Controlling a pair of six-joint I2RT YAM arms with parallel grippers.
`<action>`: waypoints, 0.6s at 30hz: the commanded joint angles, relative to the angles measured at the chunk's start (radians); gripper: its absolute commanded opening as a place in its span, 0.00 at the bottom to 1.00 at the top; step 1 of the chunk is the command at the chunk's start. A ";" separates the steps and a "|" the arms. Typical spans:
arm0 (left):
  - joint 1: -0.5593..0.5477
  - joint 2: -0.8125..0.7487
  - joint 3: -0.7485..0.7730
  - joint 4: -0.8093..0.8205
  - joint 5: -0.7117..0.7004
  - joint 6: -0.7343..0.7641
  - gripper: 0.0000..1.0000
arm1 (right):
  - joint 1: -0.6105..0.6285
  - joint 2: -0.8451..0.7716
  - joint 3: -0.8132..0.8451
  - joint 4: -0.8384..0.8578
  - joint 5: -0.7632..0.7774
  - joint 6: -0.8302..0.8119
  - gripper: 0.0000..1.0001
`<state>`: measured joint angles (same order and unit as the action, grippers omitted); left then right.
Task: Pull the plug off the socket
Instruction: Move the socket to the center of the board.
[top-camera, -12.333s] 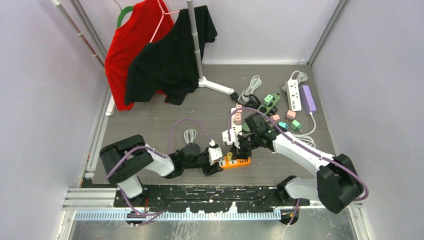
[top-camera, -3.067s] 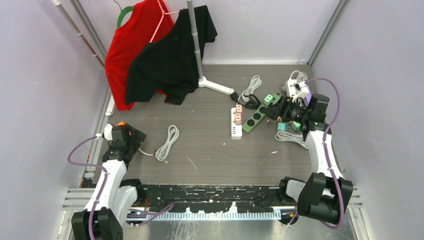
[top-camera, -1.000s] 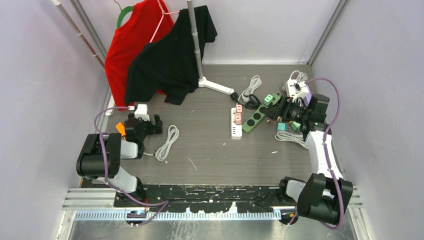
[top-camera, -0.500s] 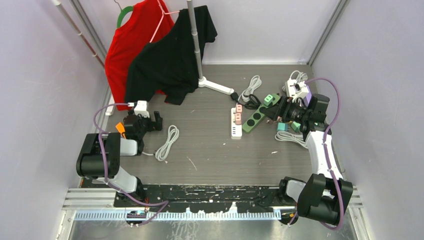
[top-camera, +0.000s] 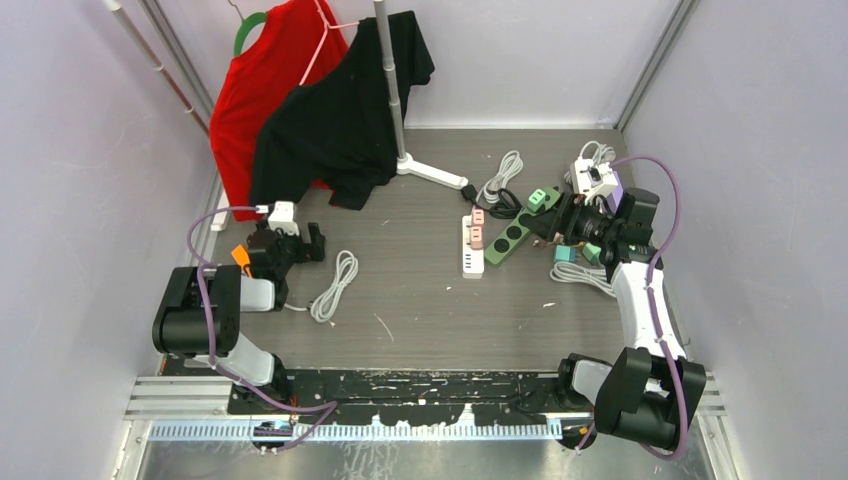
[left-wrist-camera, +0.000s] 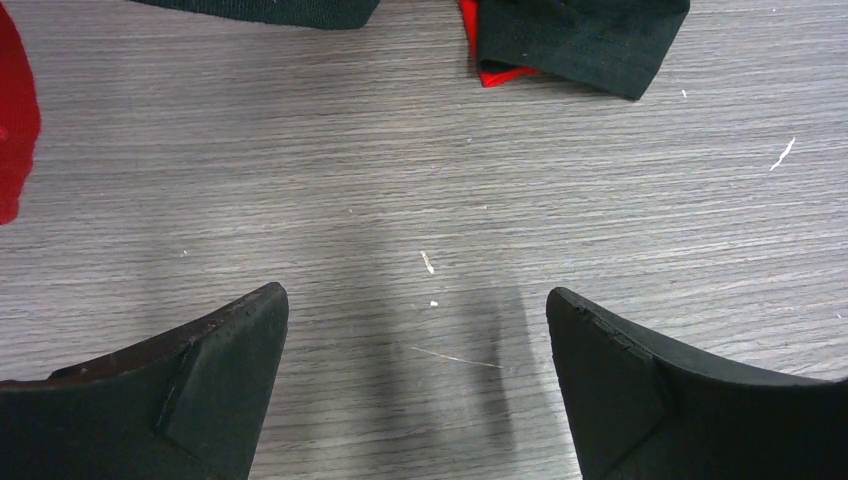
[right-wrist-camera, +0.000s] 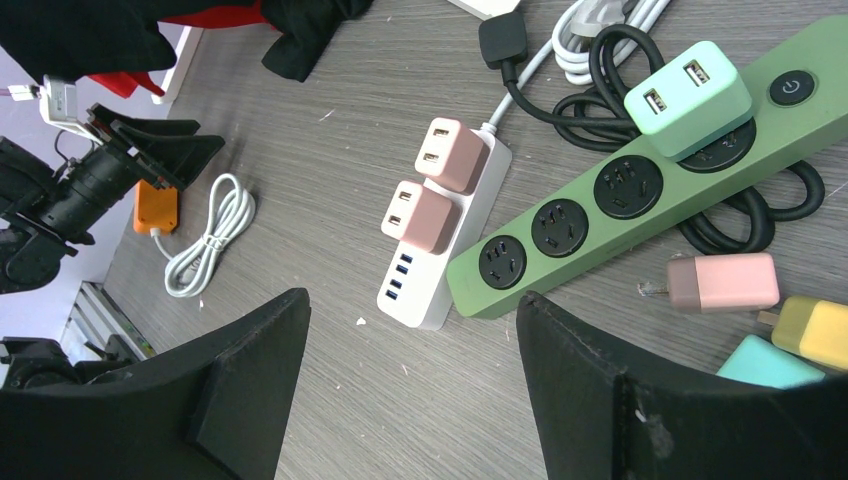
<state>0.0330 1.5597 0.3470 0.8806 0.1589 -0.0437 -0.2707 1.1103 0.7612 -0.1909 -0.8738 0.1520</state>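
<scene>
- left gripper (left-wrist-camera: 415, 390): fingers spread wide, nothing between them. under it is bare wood-grain table (left-wrist-camera: 430, 180), near the hems of the black shirt (left-wrist-camera: 580, 45) and the red shirt (left-wrist-camera: 10, 120).
- right gripper (right-wrist-camera: 410, 390): fingers well apart, gripping nothing. it hangs above the cluster of power strips on the right side of the table.
- mint-green plug (right-wrist-camera: 688, 95): seated in the green power strip (right-wrist-camera: 600, 205), in the socket next to the power button. neither gripper touches it.
- two pink plugs (right-wrist-camera: 445, 155): seated side by side in the white power strip (right-wrist-camera: 420, 290), which lies just beside the green strip's other end.
- loose near the green strip: pink adapter (right-wrist-camera: 722, 282), yellow adapter (right-wrist-camera: 815, 330), teal adapter (right-wrist-camera: 765, 365).
- orange power strip (right-wrist-camera: 158, 207) and coiled white cable (right-wrist-camera: 205, 250): on the table by the left arm.
</scene>
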 joint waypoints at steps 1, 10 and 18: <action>0.005 -0.014 0.017 0.041 0.011 0.007 1.00 | -0.002 -0.017 0.042 0.027 -0.013 -0.002 0.81; 0.004 -0.014 0.017 0.041 0.011 0.007 1.00 | -0.002 -0.018 0.040 0.027 -0.009 -0.004 0.81; 0.004 -0.014 0.017 0.040 0.012 0.007 1.00 | -0.003 -0.023 0.040 0.026 -0.010 -0.004 0.81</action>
<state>0.0330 1.5597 0.3470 0.8803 0.1589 -0.0437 -0.2707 1.1103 0.7612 -0.1909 -0.8738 0.1524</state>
